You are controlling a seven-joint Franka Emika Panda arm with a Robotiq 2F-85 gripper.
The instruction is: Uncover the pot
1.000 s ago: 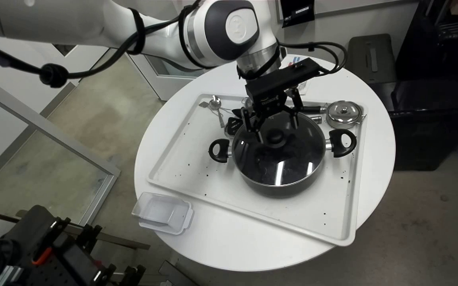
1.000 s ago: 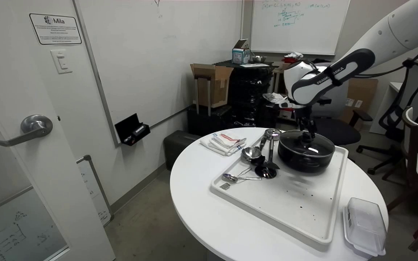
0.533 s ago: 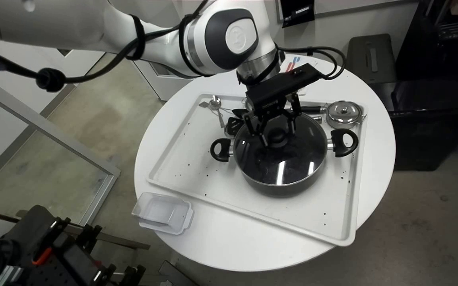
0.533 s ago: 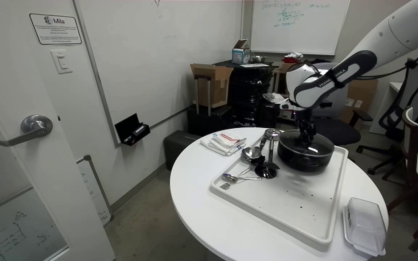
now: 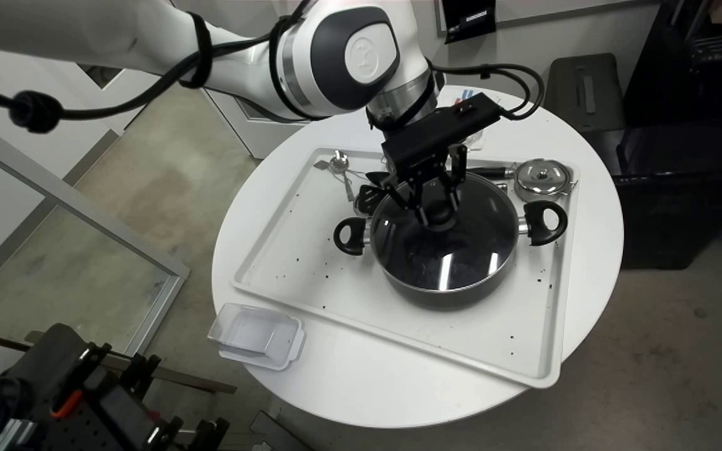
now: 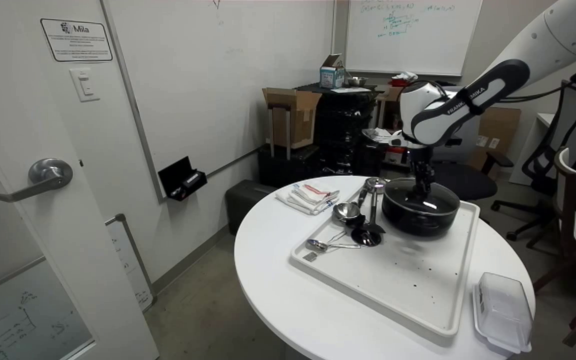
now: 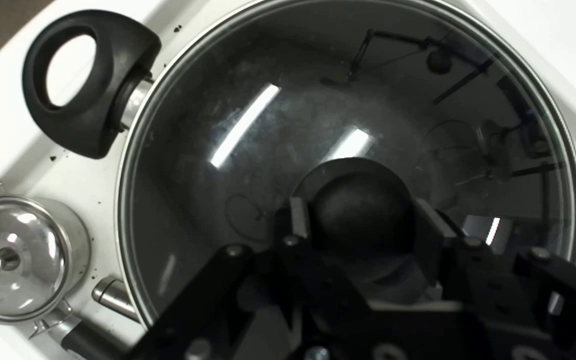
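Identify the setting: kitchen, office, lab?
Probably a research lab or office room rather than a kitchen: there's a sign reading "Mila", a whiteboard with handwritten notes, and a robot arm.

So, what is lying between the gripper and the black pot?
The glass lid with its black knob: both exterior views show the lid covering the black pot, and the wrist view shows the gripper straddling the knob.

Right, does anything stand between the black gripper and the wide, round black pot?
Yes: a round, metal-rimmed dark glass lid covers the pot. The gripper has the lid's round black knob between its fingers; I see nothing else in between.
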